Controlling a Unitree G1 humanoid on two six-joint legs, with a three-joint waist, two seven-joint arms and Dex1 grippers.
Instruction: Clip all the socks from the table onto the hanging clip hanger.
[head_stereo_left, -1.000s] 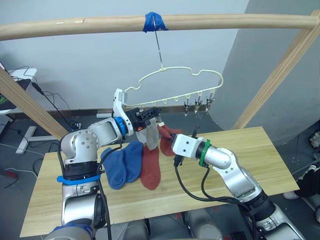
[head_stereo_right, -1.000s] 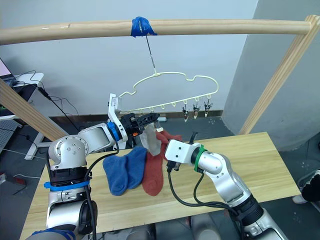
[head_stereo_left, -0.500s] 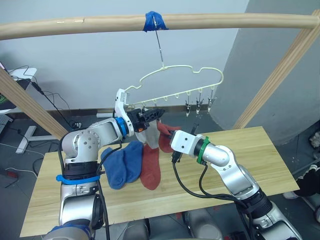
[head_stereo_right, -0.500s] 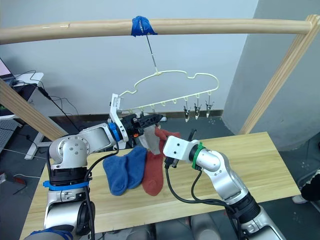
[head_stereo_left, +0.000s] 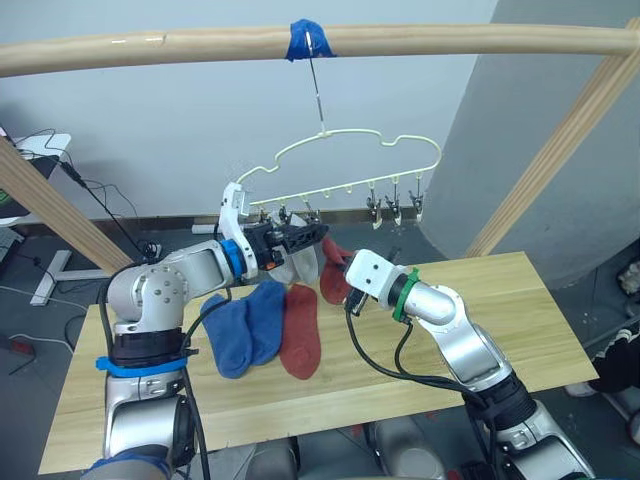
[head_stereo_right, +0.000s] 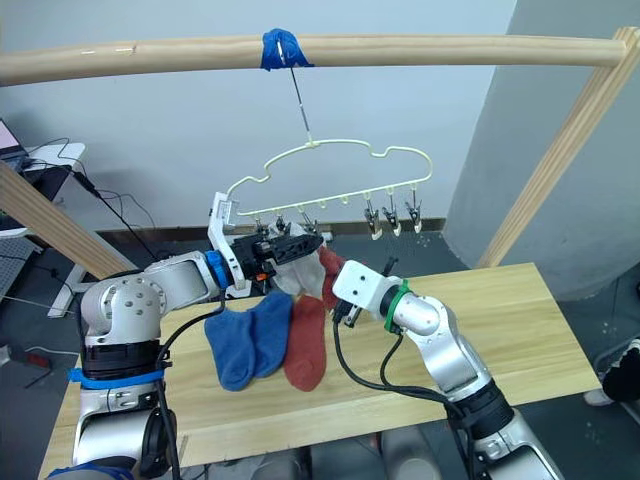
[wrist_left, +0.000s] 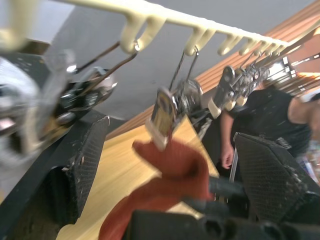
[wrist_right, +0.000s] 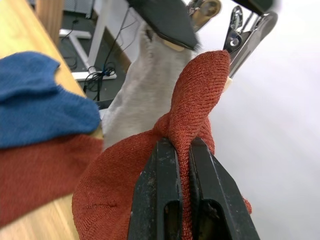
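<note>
From the left eye view, the thin pale-yellow cloud-shaped wire clip hanger (head_stereo_left: 345, 165) hangs by its long hook from a round pale wooden pole (head_stereo_left: 420, 42) wrapped there in blue tape (head_stereo_left: 305, 42). Its small grey metal clips (head_stereo_left: 395, 200) sit in a row along the lower wire. The left gripper (head_stereo_left: 305, 235) is raised to the clips at the hanger's left end, and a light grey knit sock (head_stereo_left: 296, 262) hangs just below it. Two blue ankle socks (head_stereo_left: 243, 325) and one rust-red sock (head_stereo_left: 301, 343) lie flat on the wide light yellowish plank table (head_stereo_left: 500, 300), left of centre. The table's right half and near edge are bare, leaving open room there.

The right eye view shows the right gripper (head_stereo_right: 328, 277) lifted just right of the grey sock, with a second rust-red sock (head_stereo_right: 330, 270) bunched at it.

The left wrist view (blurred) shows what the head views do not: the left gripper's two black fingers (wrist_left: 82, 165) stand wide apart, holding nothing, with a clip and the red sock's top between them. A person in a dark shirt (wrist_left: 272, 125) stands beyond the table.

The right wrist view shows the right gripper's fingers (wrist_right: 160, 200) pinched tight on a fold of the lifted rust-red sock, its top held in a closed clip (wrist_right: 245, 37), the grey sock just behind.
</note>
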